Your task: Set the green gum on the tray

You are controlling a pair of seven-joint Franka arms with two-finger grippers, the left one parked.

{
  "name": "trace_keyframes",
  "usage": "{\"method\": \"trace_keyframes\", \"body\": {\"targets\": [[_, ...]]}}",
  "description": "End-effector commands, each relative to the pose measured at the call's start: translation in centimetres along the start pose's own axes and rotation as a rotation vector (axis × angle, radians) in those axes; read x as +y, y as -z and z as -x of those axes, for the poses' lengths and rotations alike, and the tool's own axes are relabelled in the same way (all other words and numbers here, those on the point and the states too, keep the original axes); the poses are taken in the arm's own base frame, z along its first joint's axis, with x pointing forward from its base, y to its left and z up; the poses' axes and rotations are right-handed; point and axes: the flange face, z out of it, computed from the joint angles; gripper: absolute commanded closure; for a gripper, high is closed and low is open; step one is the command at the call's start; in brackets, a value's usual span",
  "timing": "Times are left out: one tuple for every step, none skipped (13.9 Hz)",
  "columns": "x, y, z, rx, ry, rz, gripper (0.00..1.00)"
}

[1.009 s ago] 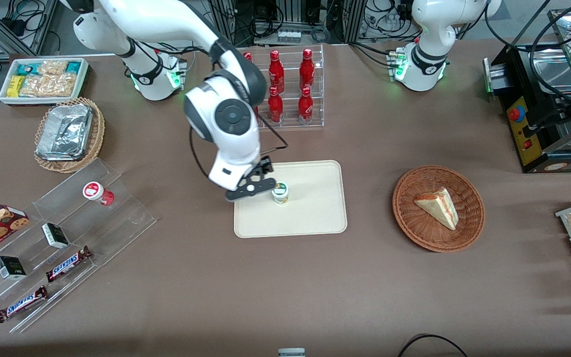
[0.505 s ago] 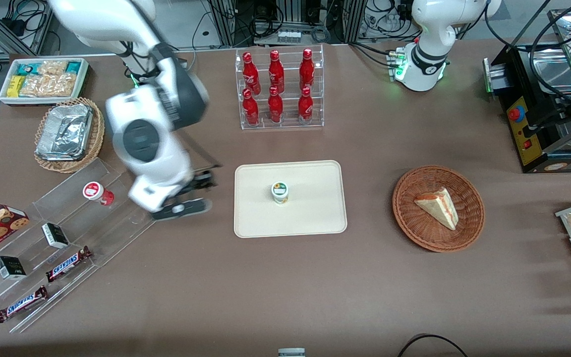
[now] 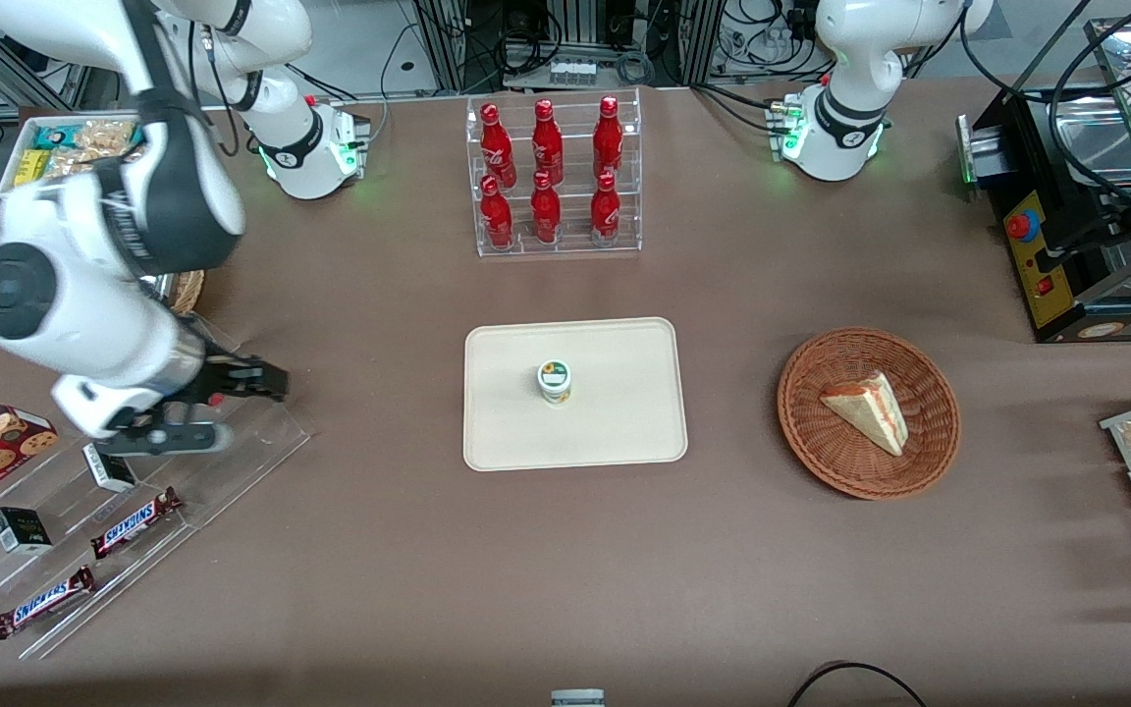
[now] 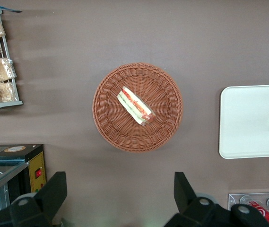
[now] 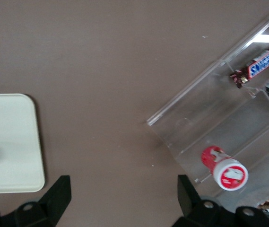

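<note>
The green gum (image 3: 554, 381) stood upright near the middle of the tray (image 3: 624, 432), and the gripper (image 3: 222, 405), wide open and holding nothing, had swung far away to hang over the clear rack (image 3: 251, 442), so the job looked done.
</note>
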Motion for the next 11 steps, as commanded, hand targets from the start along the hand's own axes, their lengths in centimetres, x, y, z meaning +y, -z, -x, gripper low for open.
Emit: {"method": "trace_keyframes", "body": {"targets": [[2.9, 1.3, 2.1, 0.029, -0.025, -0.016, 0.00], [3.7, 2.4, 2.8, 0.040, 0.012, -0.018, 0.00], [4.8, 2.7, 3.2, 0.037, 0.028, -0.017, 0.00], [6.1, 3.2, 3.7, 0.036, 0.017, -0.018, 0.00], [6.5, 3.4, 4.0, 0.023, 0.014, -0.017, 0.00], [6.6, 4.0, 4.7, 0.003, 0.013, -0.015, 0.00], [6.7, 4.6, 5.2, -0.011, 0.011, -0.014, 0.00], [7.4, 5.2, 5.8, -0.017, 0.000, -0.014, 0.00], [7.8, 6.0, 6.4, -0.019, -0.009, -0.014, 0.00], [7.9, 6.6, 6.8, -0.030, -0.012, -0.015, 0.00], [8.1, 7.4, 7.1, -0.047, -0.019, -0.014, 0.00]]}}
